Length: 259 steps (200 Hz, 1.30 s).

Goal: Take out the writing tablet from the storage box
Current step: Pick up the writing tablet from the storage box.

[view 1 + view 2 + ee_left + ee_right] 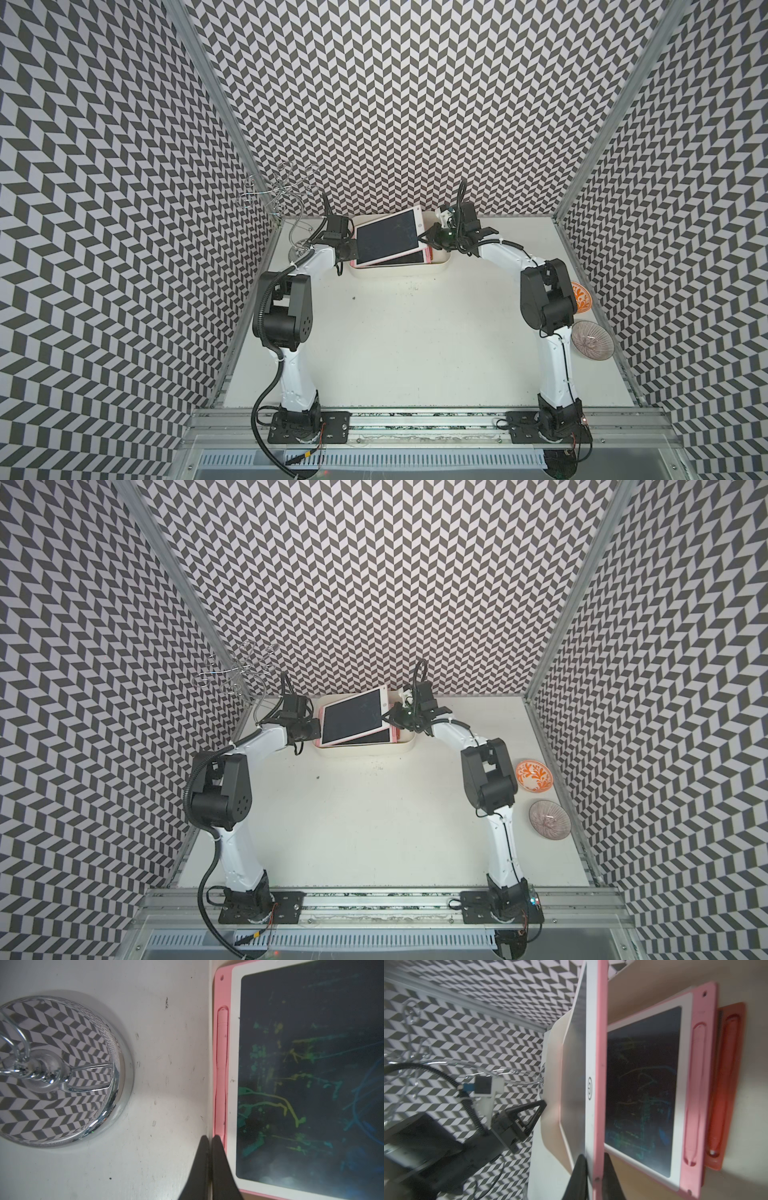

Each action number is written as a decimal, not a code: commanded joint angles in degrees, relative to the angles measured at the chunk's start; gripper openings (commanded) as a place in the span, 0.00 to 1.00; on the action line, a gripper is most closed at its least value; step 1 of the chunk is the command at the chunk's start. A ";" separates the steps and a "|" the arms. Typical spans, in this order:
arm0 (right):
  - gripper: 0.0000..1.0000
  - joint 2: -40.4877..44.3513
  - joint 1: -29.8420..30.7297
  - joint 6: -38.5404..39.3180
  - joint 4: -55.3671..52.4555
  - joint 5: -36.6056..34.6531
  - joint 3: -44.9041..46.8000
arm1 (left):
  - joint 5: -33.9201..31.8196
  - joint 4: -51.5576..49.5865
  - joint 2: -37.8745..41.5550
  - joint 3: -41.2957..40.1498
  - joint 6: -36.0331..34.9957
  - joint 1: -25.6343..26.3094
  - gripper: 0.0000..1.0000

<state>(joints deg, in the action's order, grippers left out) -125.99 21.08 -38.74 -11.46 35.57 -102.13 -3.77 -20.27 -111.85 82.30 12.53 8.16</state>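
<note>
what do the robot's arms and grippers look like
The left arm and right arm have white links and bulky black joint housings. A ribbed black cable loops off the left arm. The left gripper and right gripper have matte black tapering fingers.

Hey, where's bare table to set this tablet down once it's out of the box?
Free: the bare table between the left arm and right arm, in front of the storage box. Crowded: the right edge, with the orange bowl and glass bowl, and the far left corner by the chrome stand.
</note>
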 commanded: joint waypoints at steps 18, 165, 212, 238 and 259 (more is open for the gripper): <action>0.00 4.59 0.12 -1.77 6.45 3.10 2.30 | 0.57 1.11 1.95 1.63 0.27 0.71 0.00; 0.00 10.91 -3.32 -11.28 16.82 8.02 12.10 | 0.27 1.92 4.18 0.85 0.44 0.74 0.00; 0.00 13.70 -4.03 -11.36 17.33 7.94 14.22 | 0.14 2.64 4.98 0.36 0.11 0.71 0.04; 0.00 15.19 -4.24 -11.71 17.98 7.93 15.58 | 0.62 3.82 6.25 -0.50 -0.23 0.77 0.16; 0.00 16.62 -4.45 -11.97 18.55 8.09 16.57 | 1.19 4.86 8.20 -1.41 -0.19 0.63 0.24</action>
<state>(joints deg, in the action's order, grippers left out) -114.08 17.04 -49.82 0.56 42.87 -86.04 -3.49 -19.25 -108.62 81.43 12.51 8.49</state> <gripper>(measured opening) 0.072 0.209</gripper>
